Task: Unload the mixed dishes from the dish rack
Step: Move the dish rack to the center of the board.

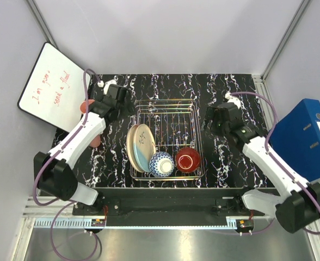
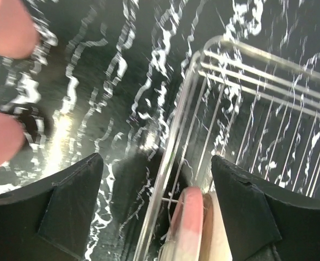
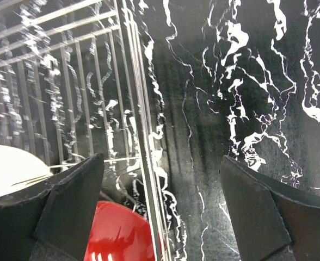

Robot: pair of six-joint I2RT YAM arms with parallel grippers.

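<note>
The silver wire dish rack [image 1: 171, 117] stands mid-table. Two cream plates stand on edge at its left: the pink-edged one [image 1: 131, 144] outermost, the blue-edged one [image 1: 144, 148] beside it. The blue-white patterned bowl [image 1: 161, 164] and the glossy red bowl [image 1: 187, 160] sit at its front. Two salmon-pink cups [image 1: 86, 105] [image 1: 96, 141] stand on the table left of the rack. My left gripper [image 1: 127, 109] is open and empty over the rack's left rim [image 2: 176, 130], above the pink-edged plate [image 2: 190, 223]. My right gripper [image 1: 210, 123] is open and empty over the rack's right rim [image 3: 143, 109], with the red bowl [image 3: 119, 234] below.
A whiteboard [image 1: 48, 87] leans at the back left. A blue binder [image 1: 304, 136] stands at the right, beside my right arm. The black marbled tabletop [image 1: 231, 157] is bounded by grey walls. Both pink cups show at the left edge of the left wrist view [image 2: 7, 27].
</note>
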